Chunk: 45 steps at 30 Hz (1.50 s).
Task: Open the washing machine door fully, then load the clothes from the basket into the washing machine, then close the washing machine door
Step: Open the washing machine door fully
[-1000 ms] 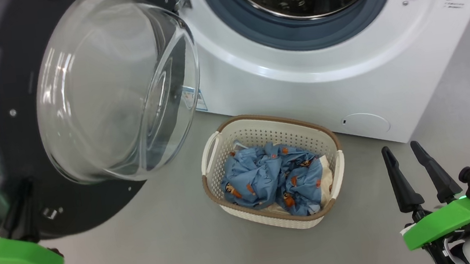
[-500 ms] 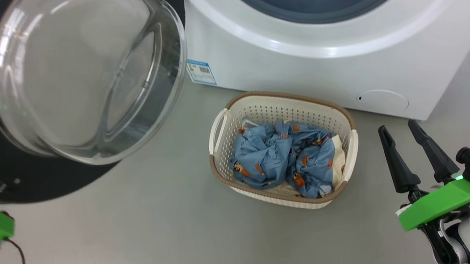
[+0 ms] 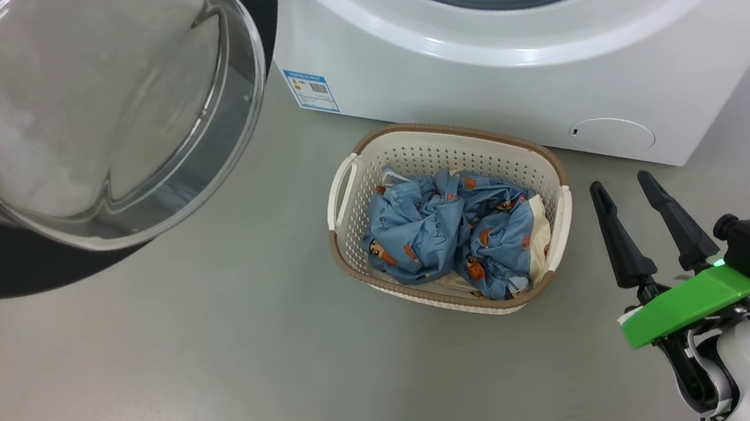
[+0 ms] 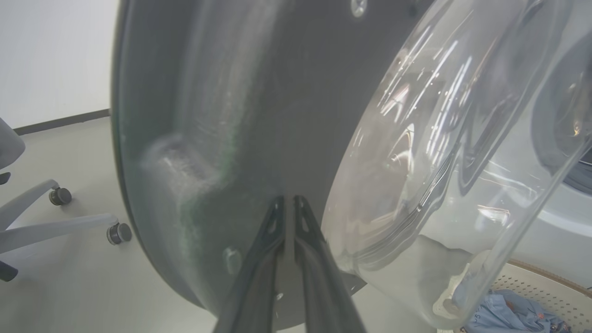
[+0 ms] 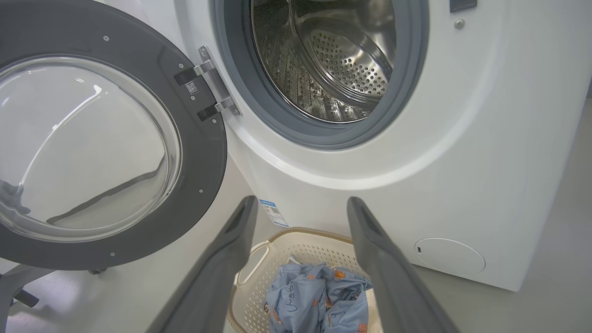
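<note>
**Operator:** State the orientation of the washing machine door (image 5: 206, 152).

**Technician:** The door stands swung open on its hinge (image 5: 210, 92), at the left edge of the drum opening (image 5: 323, 60) as seen from the right wrist. Its inner face points away from the washing machine (image 3: 473, 79), with the glass bowl (image 3: 88, 109) bulging outward toward the head camera.

**Operator:** Location and long axis of the basket (image 3: 350, 241)?

**Technician:** It sits on the grey floor (image 3: 223, 369), near the machine's front panel, below the blue label (image 3: 312, 90) and the round white cap (image 3: 610, 135). Its mouth faces up. The long axis runs handle to handle, roughly parallel to the machine's front. The clothes (image 3: 448, 230) lie bunched inside it, blue printed fabric over cream cloth.

**Operator:** Left arm pose?

**Technician:** The left gripper (image 4: 288, 200) points at the door's dark inner face, just beside the bowl. Its fingers are pressed together with nothing between them. Contact with the door cannot be confirmed.

**Operator:** Right arm pose?

**Technician:** The right gripper (image 3: 619, 180) hangs above the floor just right of the basket, with its fingers pointing toward the machine. The fingers are spread wide and hold nothing.
</note>
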Tool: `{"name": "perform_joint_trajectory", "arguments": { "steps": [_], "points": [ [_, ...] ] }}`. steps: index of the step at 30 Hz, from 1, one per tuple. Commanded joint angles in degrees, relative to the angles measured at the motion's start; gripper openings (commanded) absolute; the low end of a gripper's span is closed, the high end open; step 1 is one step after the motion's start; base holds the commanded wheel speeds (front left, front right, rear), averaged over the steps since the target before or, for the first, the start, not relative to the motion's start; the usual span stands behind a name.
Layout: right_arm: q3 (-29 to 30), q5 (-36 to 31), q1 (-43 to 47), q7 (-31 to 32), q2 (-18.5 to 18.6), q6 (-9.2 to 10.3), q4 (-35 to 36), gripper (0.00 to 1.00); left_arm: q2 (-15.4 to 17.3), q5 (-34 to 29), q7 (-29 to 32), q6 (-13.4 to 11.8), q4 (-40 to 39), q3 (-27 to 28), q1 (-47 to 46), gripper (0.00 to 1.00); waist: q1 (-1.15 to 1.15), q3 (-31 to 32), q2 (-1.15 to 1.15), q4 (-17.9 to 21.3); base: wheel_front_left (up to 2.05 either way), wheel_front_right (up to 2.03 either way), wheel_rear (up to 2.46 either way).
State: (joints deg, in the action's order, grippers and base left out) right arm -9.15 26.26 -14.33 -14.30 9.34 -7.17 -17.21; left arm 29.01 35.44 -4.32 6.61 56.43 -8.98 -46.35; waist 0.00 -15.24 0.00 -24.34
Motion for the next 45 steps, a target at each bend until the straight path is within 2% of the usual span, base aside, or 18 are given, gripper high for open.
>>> {"name": "perform_joint_trajectory", "arguments": {
  "steps": [1,11,22,37,38,39,40,41,42,45],
  "points": [
    [-1.56,-0.51,-1.77,-0.7,-0.35,-0.32,1.05,1.0,5.24,-1.08,-1.28,0.27,0.82,1.34,-3.97,0.0,0.0,0.02,0.0,0.12,0.0,0.0,0.0],
    [-1.74,0.05,-1.85,-0.7,-0.66,-0.32,0.65,1.0,5.71,-2.82,-3.85,0.57,6.52,-1.3,-8.02,0.0,0.0,0.84,0.0,0.49,0.0,0.0,0.0],
    [-1.78,0.55,-1.09,-0.7,-0.62,-0.32,0.74,1.0,5.2,-2.09,-5.68,0.84,10.25,-3.62,-8.91,0.0,0.0,2.22,0.0,0.74,0.0,0.0,0.0],
    [-1.82,1.33,1.28,-0.7,-0.64,-0.32,1.77,1.0,5.53,2.41,-7.88,0.87,3.24,-10.14,-1.76,0.0,0.0,5.65,0.0,1.36,0.0,0.0,0.0],
    [-1.85,1.38,1.48,-0.7,-0.56,-0.32,1.89,1.0,5.82,2.68,-8.12,0.87,2.59,-10.47,-1.14,0.05,0.0,5.86,0.0,1.52,0.0,0.0,0.0],
    [-1.89,1.43,1.68,-0.7,-0.44,-0.32,2.02,1.0,6.0,3.04,-8.37,0.87,1.88,-10.74,-0.49,0.32,0.0,6.01,0.0,1.68,0.0,0.0,0.0],
    [-1.93,1.48,1.86,-0.7,-0.29,-0.32,2.14,1.0,6.08,3.43,-8.59,0.87,1.16,-10.94,0.17,0.48,0.0,6.15,0.0,1.84,0.0,0.0,0.0],
    [-2.04,1.56,2.01,-0.7,-0.16,-0.32,2.21,1.0,6.17,3.76,-8.8,0.87,0.44,-11.13,0.87,0.96,0.0,6.35,0.0,2.09,0.0,0.0,0.0],
    [-2.16,1.63,2.15,-0.7,-0.05,-0.32,2.27,1.0,6.19,4.14,-9.01,0.87,-0.34,-11.25,1.58,1.0,0.0,6.55,0.0,2.35,0.0,0.0,0.0],
    [-2.44,1.95,2.64,-0.7,0.2,-0.32,2.43,1.0,6.38,4.55,-9.63,0.87,-2.65,-11.47,3.59,1.0,0.0,7.31,0.0,3.17,0.0,0.0,0.0]
  ]
}}
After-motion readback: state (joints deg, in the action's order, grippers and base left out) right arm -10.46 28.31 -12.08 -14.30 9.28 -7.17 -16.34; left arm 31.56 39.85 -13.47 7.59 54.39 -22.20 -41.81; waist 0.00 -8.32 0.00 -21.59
